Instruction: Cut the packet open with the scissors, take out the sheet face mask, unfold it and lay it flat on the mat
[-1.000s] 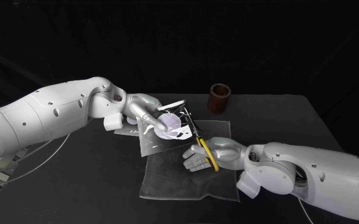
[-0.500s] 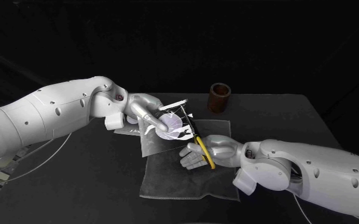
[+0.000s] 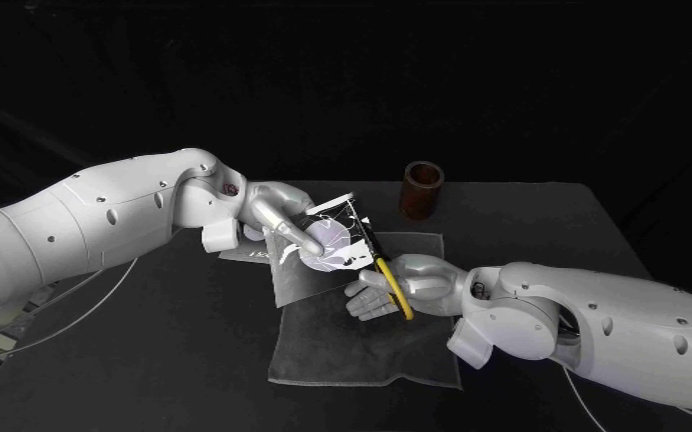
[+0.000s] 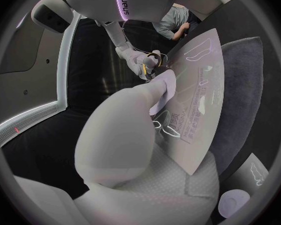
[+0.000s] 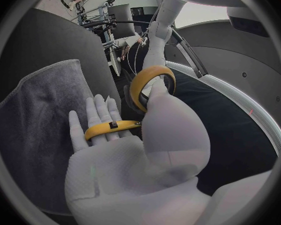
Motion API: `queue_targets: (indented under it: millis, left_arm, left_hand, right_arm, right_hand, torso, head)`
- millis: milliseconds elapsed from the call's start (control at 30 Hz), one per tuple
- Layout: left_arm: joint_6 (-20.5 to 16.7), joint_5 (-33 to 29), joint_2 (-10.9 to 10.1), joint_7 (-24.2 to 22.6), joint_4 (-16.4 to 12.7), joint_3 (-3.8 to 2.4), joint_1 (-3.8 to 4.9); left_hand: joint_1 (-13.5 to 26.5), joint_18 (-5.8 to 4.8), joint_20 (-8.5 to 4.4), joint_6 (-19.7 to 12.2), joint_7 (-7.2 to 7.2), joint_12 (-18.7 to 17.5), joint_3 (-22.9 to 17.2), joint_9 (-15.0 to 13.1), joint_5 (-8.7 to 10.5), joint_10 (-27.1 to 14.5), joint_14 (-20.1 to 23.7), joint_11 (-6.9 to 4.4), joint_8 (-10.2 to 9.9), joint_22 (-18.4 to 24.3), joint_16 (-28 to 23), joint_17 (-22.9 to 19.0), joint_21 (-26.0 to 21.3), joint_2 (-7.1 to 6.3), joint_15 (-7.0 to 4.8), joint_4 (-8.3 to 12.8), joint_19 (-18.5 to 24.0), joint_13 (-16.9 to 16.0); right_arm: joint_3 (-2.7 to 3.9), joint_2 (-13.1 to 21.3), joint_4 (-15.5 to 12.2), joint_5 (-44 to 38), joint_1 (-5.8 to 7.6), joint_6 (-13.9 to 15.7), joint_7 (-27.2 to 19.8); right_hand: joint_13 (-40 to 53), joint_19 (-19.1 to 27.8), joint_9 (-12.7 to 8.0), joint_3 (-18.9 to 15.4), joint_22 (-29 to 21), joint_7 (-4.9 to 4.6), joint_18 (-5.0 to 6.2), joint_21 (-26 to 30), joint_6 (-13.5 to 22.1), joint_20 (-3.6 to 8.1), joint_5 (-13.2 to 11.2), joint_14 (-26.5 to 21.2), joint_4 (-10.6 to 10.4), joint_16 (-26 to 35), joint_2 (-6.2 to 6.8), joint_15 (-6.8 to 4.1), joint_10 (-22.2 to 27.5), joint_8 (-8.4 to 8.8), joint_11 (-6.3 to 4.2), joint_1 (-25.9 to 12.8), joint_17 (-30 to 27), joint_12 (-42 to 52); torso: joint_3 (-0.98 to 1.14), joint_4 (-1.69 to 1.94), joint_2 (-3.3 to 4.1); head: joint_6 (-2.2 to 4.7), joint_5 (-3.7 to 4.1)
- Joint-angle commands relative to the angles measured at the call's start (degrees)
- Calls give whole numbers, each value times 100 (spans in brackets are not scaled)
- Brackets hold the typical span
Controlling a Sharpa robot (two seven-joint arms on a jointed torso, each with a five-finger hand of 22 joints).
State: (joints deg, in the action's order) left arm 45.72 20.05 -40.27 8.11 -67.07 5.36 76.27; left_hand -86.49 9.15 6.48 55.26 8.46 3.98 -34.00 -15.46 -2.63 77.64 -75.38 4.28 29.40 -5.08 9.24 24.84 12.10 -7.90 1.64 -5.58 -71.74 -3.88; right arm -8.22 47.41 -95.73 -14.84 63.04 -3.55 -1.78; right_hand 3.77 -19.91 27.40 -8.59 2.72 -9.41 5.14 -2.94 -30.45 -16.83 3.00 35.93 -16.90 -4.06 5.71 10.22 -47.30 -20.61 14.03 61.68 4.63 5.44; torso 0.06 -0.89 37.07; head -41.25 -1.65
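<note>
A grey mat (image 3: 361, 352) lies nearest on the black table (image 3: 577, 222). Over it the right hand (image 3: 421, 284) grips yellow-handled scissors (image 3: 392, 287), with the blades reaching the packet (image 3: 306, 277). The left hand (image 3: 296, 234) holds the packet tilted upright above the mat's far part. Beyond stands a brown cup (image 3: 421, 189).

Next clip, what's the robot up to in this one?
The left robot hand holds the packet upright above the grey mat. The right robot hand holds the yellow-handled scissors, with the blades up against the packet's edge. How far the cut has gone is hard to tell, and no mask is out yet. A brown cup stands further back on the table.
</note>
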Motion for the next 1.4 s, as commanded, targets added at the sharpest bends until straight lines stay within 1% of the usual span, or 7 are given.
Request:
queue_targets:
  millis: [33,300,533,667,800,1100,1400]
  left_arm:
    - [180,10,17,37,-1,1,2]
    - [197,50,33,51,2,1,2]
    - [195,98,42,49,2,1,2]
    - [193,124,42,55,6,1,2]
    - [206,166,40,67,9,1,2]
    - [191,290,43,89,4,1,2]
    - [124,430,67,157,-12,1,2]
  left_hand:
    - [2,119,-13,39,-13,13,-11,10,-24,42,10,-4,33,-5,-36,8,32,50,-41,51,47,-6]
    - [2,119,-13,39,-13,13,-11,10,-24,42,10,-4,33,-5,-36,8,32,50,-41,51,47,-6]
    - [6,120,-13,42,-12,12,-24,4,-24,46,8,-4,30,-4,-37,12,33,54,-42,66,51,-6]
    - [14,121,-13,45,-10,14,-31,-1,-24,54,0,-4,29,-5,-34,18,37,61,-43,73,48,-8]
    - [56,121,-10,43,-9,18,-39,-16,-22,76,-24,-4,25,-8,-25,32,51,82,-42,77,33,-11]
    - [174,130,-17,6,-29,43,5,-90,-18,155,-102,-26,31,-17,14,95,96,148,-60,102,-32,-36]
    - [213,136,-49,-30,-48,72,37,-170,-20,228,-170,-54,47,-29,60,165,147,190,-93,165,-112,-71]
  right_arm:
    - [19,-3,8,-1,44,-64,-125]
    - [25,-29,25,-7,90,-58,-136]
    - [27,-64,99,-18,139,-48,-94]
    - [27,-39,173,-33,185,-60,-25]
    - [23,20,203,-39,236,-112,50]
    - [9,108,115,-46,281,-206,155]
    - [1,129,85,-83,312,-140,188]
  right_hand:
    - [8,14,9,26,10,-779,98,-25,63,8,-18,-348,2,-29,-60,382,-86,-23,51,4,9,31]
    - [8,16,11,33,11,-778,101,-28,65,8,-20,-315,4,-43,-111,379,-101,-63,48,10,17,43]
    - [10,8,15,33,15,-776,108,-36,64,9,-21,-199,11,-83,-179,370,-137,-131,41,34,40,68]
    - [12,-34,18,-8,27,-770,132,-60,37,9,-22,157,17,-208,-253,344,-227,-268,23,85,111,123]
    - [12,-35,17,-33,29,-768,140,-65,18,9,-23,227,16,-248,-260,335,-264,-323,16,99,128,142]
    - [12,-27,16,-37,28,-768,142,-65,13,9,-22,227,16,-252,-260,334,-271,-333,14,101,129,146]
    - [12,-24,16,-43,28,-767,142,-65,8,8,-23,220,14,-253,-256,333,-277,-343,13,100,129,149]
  torso:
    - [2,-5,-1]
    - [-1,-2,-2]
    - [-2,1,-1]
    - [-5,-1,-4]
    - [-5,-4,-2]
    - [4,-7,-3]
    - [1,-6,-4]
  head:
    - [8,7]
    - [-2,17]
    - [-57,4]
    - [-65,-3]
    - [-73,-24]
    - [-61,-41]
    - [-56,-48]
